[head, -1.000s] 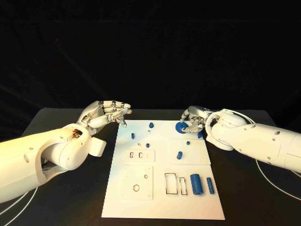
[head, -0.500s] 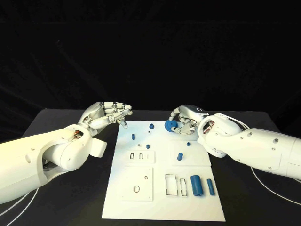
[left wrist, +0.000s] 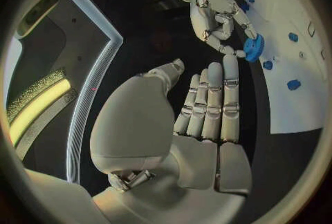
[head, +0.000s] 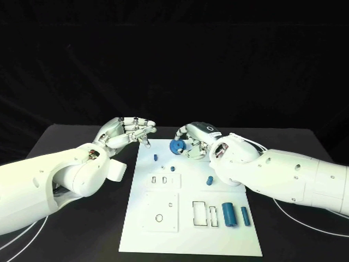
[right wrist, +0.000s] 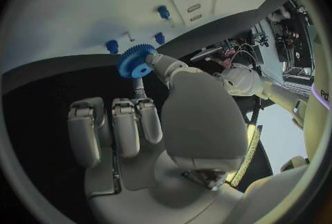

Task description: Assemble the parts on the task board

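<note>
The task board (head: 192,218), a long white plate, lies in the middle of the black table (head: 72,147), running away from the robot. At the far left, the left hand (head: 130,132) hovers over the table just beside the board's far left corner; its fingers (left wrist: 211,105) lie straight and close together, the thumb a little apart from them, and it holds nothing. On the board's far half, several small blue pegs (head: 155,158) stand or lie scattered, one of them a short blue piece (head: 209,179) near the board's middle. Closer to the robot, the board has rectangular and round cutouts, and beside the right-hand ones lie two blue cylinders (head: 229,213), side by side. Further right, above the far end of the board, the right hand (head: 192,140) pinches a blue gear (head: 175,146) between its thumb and a fingertip, holding it in the air clear of the board. In the right wrist view the gear (right wrist: 135,61) shows its toothed rim and centre hole, while the hand's other fingers (right wrist: 115,124) are curled in toward the palm.
</note>
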You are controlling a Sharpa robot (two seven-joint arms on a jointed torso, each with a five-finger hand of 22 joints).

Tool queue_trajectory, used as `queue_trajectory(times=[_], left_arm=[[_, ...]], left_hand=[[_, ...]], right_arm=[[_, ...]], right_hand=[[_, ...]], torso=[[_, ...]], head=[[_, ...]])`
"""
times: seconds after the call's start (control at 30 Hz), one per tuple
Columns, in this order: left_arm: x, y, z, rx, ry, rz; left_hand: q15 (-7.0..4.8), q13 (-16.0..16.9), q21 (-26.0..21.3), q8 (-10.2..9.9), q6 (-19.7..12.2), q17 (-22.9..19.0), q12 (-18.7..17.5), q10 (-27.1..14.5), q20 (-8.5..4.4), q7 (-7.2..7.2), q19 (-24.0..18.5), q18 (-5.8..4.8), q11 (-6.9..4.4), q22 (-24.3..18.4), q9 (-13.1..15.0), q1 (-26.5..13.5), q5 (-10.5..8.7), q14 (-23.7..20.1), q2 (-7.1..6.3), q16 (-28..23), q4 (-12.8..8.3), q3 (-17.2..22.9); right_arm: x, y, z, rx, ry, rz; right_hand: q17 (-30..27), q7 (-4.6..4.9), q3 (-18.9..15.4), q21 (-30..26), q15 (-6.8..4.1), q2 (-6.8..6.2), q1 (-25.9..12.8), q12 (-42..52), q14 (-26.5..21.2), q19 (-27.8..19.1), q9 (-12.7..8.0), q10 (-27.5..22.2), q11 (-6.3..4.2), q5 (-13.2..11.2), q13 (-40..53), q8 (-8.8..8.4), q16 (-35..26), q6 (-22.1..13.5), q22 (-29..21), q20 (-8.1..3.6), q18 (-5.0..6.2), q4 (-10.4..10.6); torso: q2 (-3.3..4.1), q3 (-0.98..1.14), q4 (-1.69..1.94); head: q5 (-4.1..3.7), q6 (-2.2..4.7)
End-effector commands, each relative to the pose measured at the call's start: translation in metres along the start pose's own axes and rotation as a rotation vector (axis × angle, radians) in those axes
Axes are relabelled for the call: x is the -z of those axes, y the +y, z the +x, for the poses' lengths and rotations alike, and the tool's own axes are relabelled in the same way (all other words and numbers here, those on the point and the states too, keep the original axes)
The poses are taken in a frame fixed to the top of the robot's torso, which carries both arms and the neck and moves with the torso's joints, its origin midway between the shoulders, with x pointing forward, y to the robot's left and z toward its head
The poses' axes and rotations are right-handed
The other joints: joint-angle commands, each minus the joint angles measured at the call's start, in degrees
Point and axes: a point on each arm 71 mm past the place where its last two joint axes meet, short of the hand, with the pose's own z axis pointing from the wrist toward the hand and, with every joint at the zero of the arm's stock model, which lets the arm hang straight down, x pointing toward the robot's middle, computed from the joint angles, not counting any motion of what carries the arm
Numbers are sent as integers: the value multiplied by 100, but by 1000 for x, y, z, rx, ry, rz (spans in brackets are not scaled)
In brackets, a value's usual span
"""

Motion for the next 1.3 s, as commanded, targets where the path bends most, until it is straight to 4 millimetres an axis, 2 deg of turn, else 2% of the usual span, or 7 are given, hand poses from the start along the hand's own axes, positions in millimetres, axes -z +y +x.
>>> queue_trajectory(times=[0.03,0.23,0.33,0.93,1.2,1.23,1.3], left_arm=[[-1,-1,3,15,21,6],[-2,-1,5,16,25,5],[-1,-1,5,17,26,5],[-1,-1,5,18,29,3],[-1,-1,5,18,30,1],[-1,-1,5,18,30,1],[-1,-1,5,18,30,1]], left_hand=[[0,7,20,-27,-29,-8,-21,-10,-6,12,-29,21,9,9,8,-1,1,-31,4,-34,0,33],[0,7,20,-27,-29,-8,-21,-10,-6,12,-29,21,9,9,8,-1,1,-31,4,-34,0,33],[0,7,20,-27,-29,-8,-21,-10,-6,12,-29,21,9,9,8,-1,1,-31,4,-34,0,33],[0,7,20,-27,-29,-8,-21,-10,-6,12,-29,21,9,9,8,-1,1,-31,4,-34,0,33],[0,7,20,-27,-29,-8,-21,-10,-6,12,-29,21,9,9,8,-1,1,-31,4,-34,0,33],[0,7,20,-27,-29,-8,-21,-10,-6,12,-29,21,9,9,8,-1,1,-31,4,-34,0,33],[0,7,20,-27,-29,-8,-21,-10,-6,12,-29,21,9,9,8,-1,1,-31,4,-34,0,33]], right_arm=[[-3,3,9,18,23,-11],[-8,5,21,17,58,0],[-9,3,24,22,71,12],[-18,-4,34,54,99,60],[-20,-3,37,47,114,55],[-20,-3,37,47,117,53],[-20,-3,38,45,122,53]], right_hand=[[1141,-18,47,25,-36,23,-55,20,510,599,14,280,-28,-40,1160,7,22,47,1506,-40,-81,-7],[1139,-17,56,25,-36,25,-66,20,510,599,12,281,-28,-45,1160,1,22,41,1506,-41,-81,-8],[1140,-14,64,25,-35,24,-83,15,510,599,8,276,-26,-56,1156,-8,22,34,1506,-42,-81,-8],[1117,8,97,25,-24,-19,-178,-49,505,599,-16,224,-9,-125,1102,-71,14,-32,1506,-37,-81,-29],[1127,120,100,25,64,-106,-368,-220,505,599,-110,76,92,-337,958,-333,17,-346,1506,36,-81,-74],[1151,160,31,25,95,-132,-432,-304,509,599,-155,1,128,-383,886,-467,27,-539,1506,63,-81,-62],[1158,180,-28,25,117,-126,-461,-328,510,599,-170,-21,150,-415,865,-529,29,-600,1506,84,-81,-55]], torso=[[3,0,10],[2,2,5],[-1,5,-12],[-2,9,-10],[-3,12,-18],[-2,13,-19],[-4,13,-19]], head=[[-1,-2],[12,-15],[22,-35],[34,-20],[44,-29],[45,-28],[42,-27]])
